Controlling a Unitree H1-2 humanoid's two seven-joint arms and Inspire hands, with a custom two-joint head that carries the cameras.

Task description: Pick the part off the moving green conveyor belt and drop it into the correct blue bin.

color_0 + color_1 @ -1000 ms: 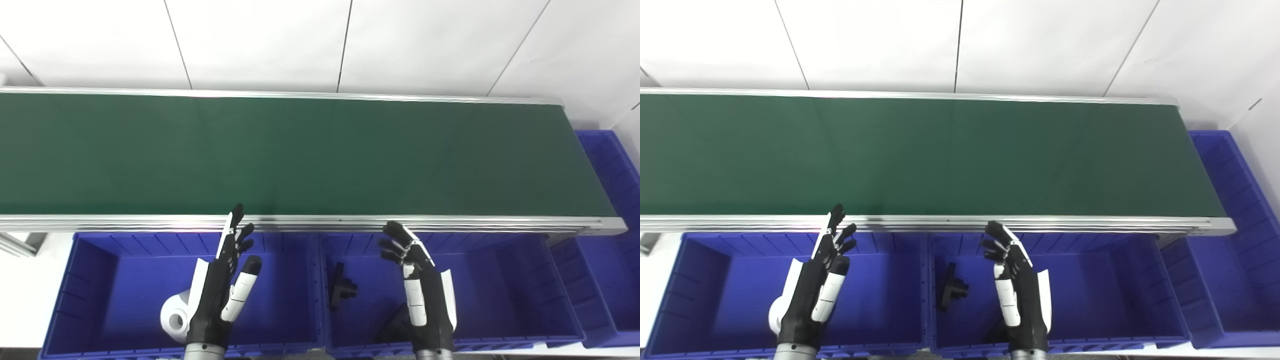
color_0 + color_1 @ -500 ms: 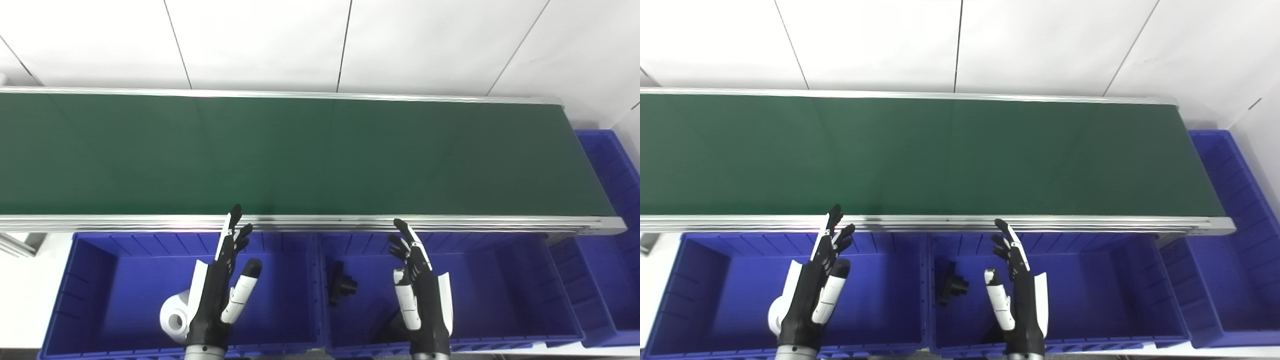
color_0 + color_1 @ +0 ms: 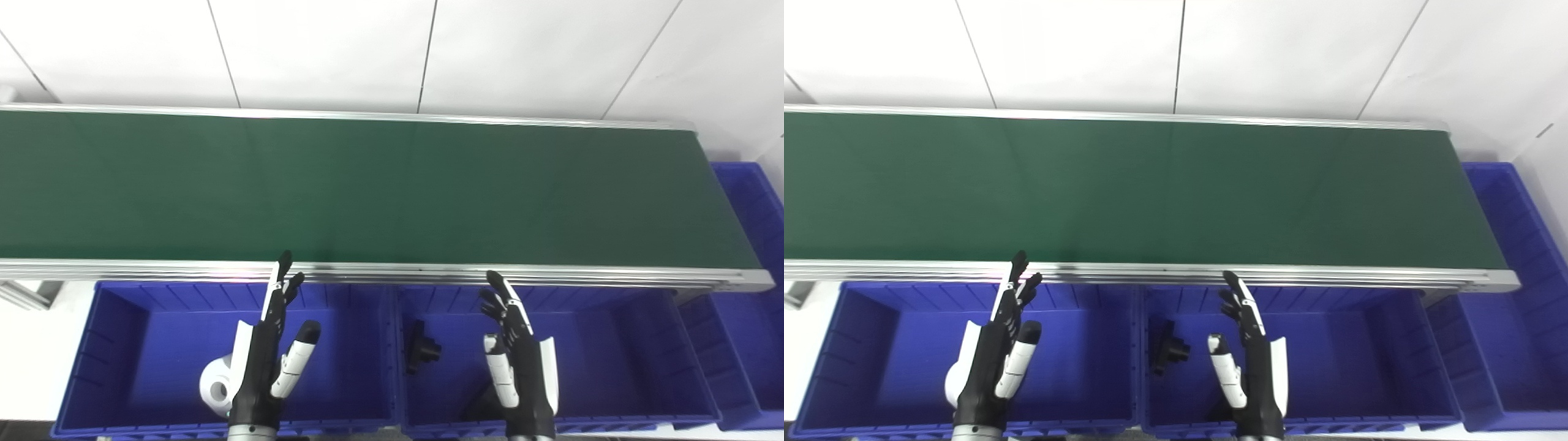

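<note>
While both hands (image 3: 269, 361) hover, fingers apparently spread

Both head cameras look down (side by side) at the conveyor belt (image 3: 367, 190).

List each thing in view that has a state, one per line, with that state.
Green conveyor belt: no part on the stretch in view.
Left robot hand: open, holding nothing, over the left blue bin.
Right robot hand: open, holding nothing, over the middle blue bin.
Left blue bin: holds a white part.
Middle blue bin: holds a black part.
Right-end blue bin: only partly in view, contents unclear.
</note>
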